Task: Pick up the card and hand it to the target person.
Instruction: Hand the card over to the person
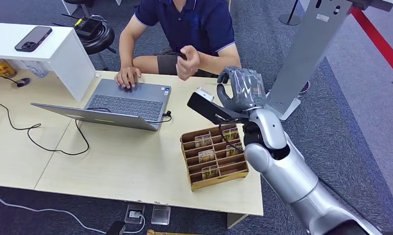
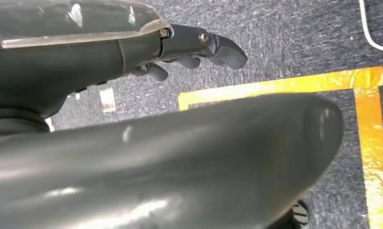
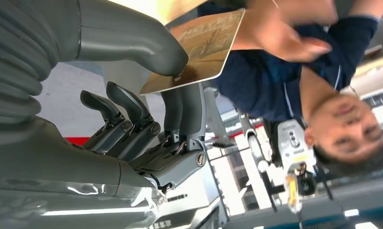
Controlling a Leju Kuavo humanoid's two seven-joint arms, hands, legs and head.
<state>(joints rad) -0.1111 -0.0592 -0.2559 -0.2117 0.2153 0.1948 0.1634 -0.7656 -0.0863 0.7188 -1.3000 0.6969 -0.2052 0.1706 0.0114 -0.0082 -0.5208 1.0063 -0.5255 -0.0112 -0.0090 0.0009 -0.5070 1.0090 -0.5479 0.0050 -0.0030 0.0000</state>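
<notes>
One card (image 3: 201,50) sits pinched between my right hand's (image 1: 243,90) thumb and fingers (image 3: 182,107), raised above the table's (image 1: 135,166) far edge toward the person (image 1: 194,29), whose hand (image 1: 187,62) hovers near it. My left hand (image 2: 199,47) hangs over the carpet, fingers loosely curled on nothing. More cards stand in the rack (image 1: 214,156).

The right hand (image 3: 146,90) pinches the card (image 3: 204,50) between thumb and fingers (image 3: 185,107), holding it near a person's raised hand (image 3: 285,28); the person wears a navy shirt (image 3: 271,86).
</notes>
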